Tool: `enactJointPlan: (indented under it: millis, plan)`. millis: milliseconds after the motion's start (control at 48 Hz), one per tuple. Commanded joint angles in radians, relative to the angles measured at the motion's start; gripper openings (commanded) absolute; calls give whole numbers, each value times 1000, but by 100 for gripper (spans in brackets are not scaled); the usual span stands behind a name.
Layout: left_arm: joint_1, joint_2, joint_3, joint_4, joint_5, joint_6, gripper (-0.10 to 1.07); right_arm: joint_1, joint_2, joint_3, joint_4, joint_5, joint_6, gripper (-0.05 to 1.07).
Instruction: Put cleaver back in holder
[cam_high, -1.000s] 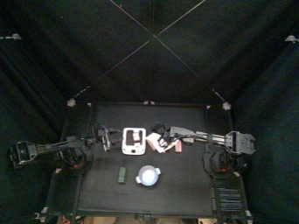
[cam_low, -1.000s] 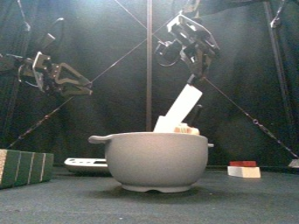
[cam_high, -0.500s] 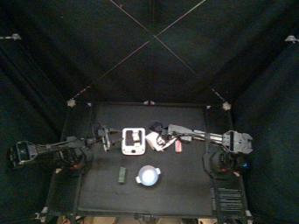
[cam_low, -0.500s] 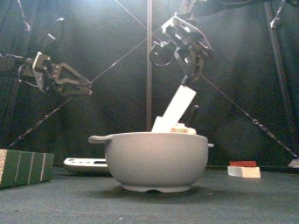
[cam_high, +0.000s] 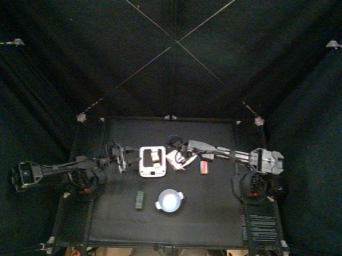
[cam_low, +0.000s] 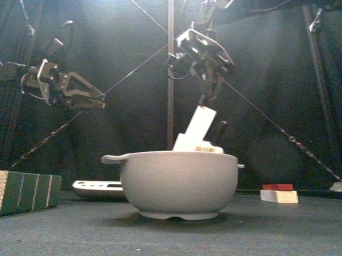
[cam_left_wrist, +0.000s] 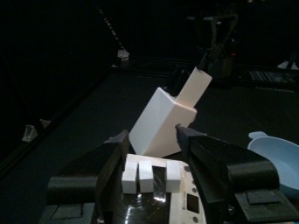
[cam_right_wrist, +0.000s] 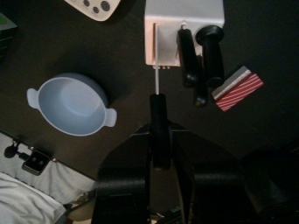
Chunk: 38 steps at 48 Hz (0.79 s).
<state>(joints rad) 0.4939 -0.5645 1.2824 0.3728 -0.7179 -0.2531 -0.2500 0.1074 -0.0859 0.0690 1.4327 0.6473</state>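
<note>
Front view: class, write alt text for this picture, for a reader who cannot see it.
A pale cleaver rises tilted from its holder behind a large grey bowl, with the right claw hanging just above the cleaver's top. The left claw hovers open, high on the left.

The bowl (cam_low: 179, 183) hides the holder's base and the cleaver's (cam_low: 199, 126) lower end.

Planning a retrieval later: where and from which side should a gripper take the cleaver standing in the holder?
Grip the dark handle at the cleaver's upper end, coming down from above along its lean. The pale blade's lower end sits in the white holder, so the handle and upper blade stand free.
</note>
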Motion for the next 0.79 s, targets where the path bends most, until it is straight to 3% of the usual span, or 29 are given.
enactJointPlan:
  millis: [0, 188, 479, 771]
  plan:
    - [2, 0, -11, 0, -3, 2, 84, -2, -11, -31, -8, -14, -11, 50]
    - [2, 0, -9, 0, -3, 2, 84, 2, -8, -40, -43, -23, -20, 56]
    - [2, 0, -9, 2, -3, 2, 84, 12, -6, -43, -86, -34, -18, 91]
    - [2, 0, -8, -2, -3, 2, 84, 46, -38, -40, -156, -38, -3, 93]
